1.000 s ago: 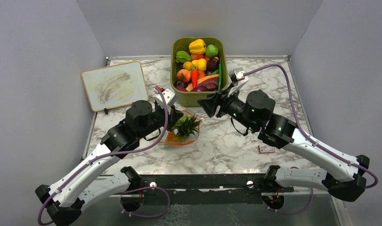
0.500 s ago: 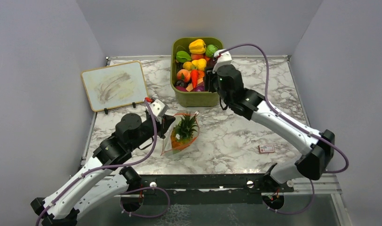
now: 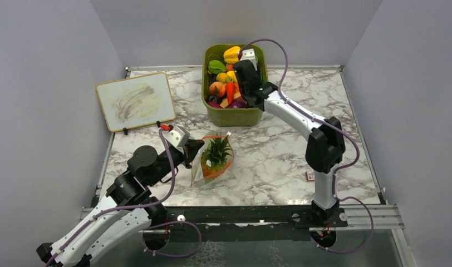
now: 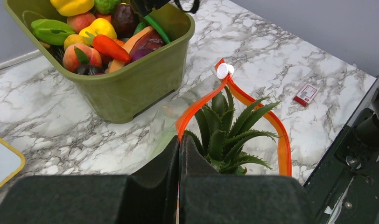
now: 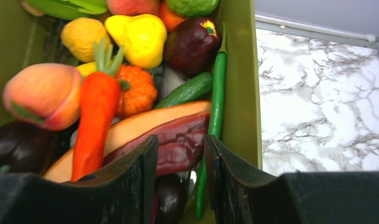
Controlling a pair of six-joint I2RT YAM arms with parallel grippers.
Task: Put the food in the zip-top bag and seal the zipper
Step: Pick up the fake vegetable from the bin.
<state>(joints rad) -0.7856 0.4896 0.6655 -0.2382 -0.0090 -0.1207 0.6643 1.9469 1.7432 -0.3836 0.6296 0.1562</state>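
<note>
The clear zip-top bag point(image 3: 204, 171) is held upright in front of the bin, mouth gaping. An orange bumpy fruit with a green leafy top point(image 3: 217, 153) sits inside it. My left gripper point(image 4: 179, 140) is shut on the orange-red zipper point(image 4: 201, 100) at the mouth's left edge. My right gripper point(image 5: 180, 145) hangs open inside the olive bin point(image 5: 241, 70), its fingers just above a purple-and-orange slab point(image 5: 178, 133). A round peach point(image 5: 43, 95) and a carrot point(image 5: 94, 116) lie to its left. A light-green ball point(image 5: 192, 5) shows at the far end.
The bin point(image 3: 235, 115) at the back centre holds several more toy vegetables. A small whiteboard point(image 3: 136, 101) leans at the back left. A little red card point(image 3: 314, 176) lies on the table to the right, near the right arm's base.
My right arm has swung from in front of the bin to over it and dipped inside, its jaws narrowing. My left arm has drawn back toward the near left, still pinching the bag's edge.
</note>
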